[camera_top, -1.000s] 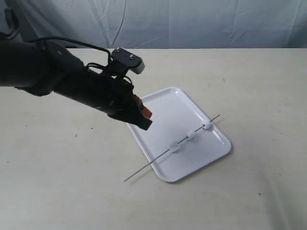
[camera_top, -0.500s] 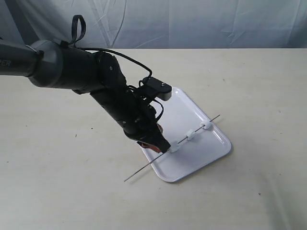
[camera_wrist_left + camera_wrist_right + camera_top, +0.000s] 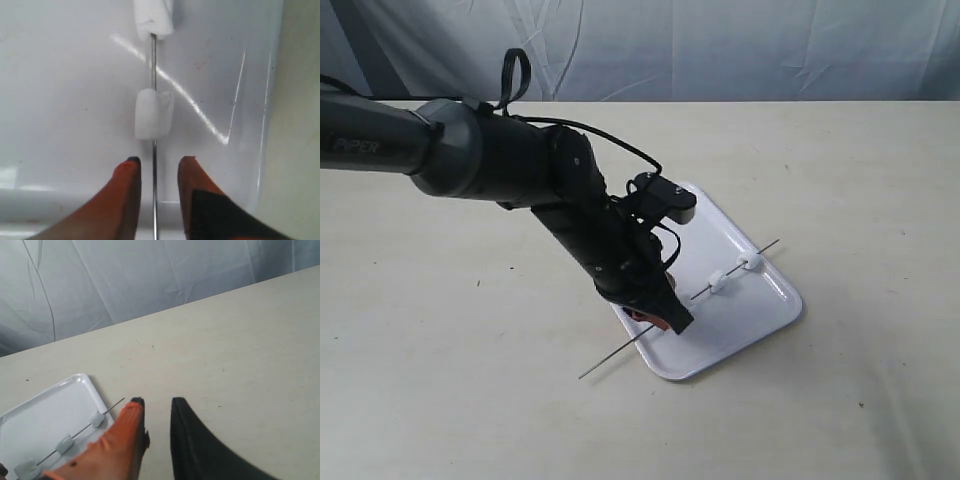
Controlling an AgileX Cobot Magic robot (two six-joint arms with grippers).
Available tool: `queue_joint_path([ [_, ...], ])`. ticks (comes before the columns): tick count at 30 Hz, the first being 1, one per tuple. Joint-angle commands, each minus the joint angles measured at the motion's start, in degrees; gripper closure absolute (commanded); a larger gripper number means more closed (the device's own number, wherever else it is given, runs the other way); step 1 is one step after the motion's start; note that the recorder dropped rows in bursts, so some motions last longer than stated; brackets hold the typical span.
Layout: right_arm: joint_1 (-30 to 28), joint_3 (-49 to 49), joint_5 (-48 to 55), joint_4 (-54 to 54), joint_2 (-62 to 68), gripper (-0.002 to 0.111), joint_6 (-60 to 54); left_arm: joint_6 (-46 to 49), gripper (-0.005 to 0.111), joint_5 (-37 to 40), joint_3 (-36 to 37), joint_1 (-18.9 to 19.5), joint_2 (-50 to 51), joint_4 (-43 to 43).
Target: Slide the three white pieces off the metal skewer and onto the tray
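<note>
Your left gripper (image 3: pixel 160 162) stands open, fingers straddling the skewer (image 3: pixel 153 70) just behind the nearest white piece (image 3: pixel 153 114); all three pieces sit threaded on it over the tray (image 3: pixel 60 100). Close off-centre and you may flick the thin rod sideways — or squash that piece. Your right gripper (image 3: pixel 155 405) hovers well apart, slightly open and empty — nothing steadies the far end.

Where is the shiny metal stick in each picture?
Exterior view: the metal skewer slants across the tray, right of centre.
Left wrist view: the metal skewer runs straight up the picture's middle.
Right wrist view: the metal skewer slants low in the picture's left.
Shared landmark: the tray under it.
</note>
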Motion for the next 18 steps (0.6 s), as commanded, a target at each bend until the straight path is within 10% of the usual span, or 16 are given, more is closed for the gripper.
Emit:
queue_joint_path([
  [1, 0.3, 0.1, -0.1, 0.0, -0.3, 0.089, 0.0, -0.3, 0.079, 0.6, -0.9, -0.7, 1.7, 0.2],
  [18, 0.3, 0.1, -2.4, -3.3, -0.3, 0.089, -0.4, -0.5, 0.074, 2.1, -1.0, -0.7, 3.6, 2.9],
])
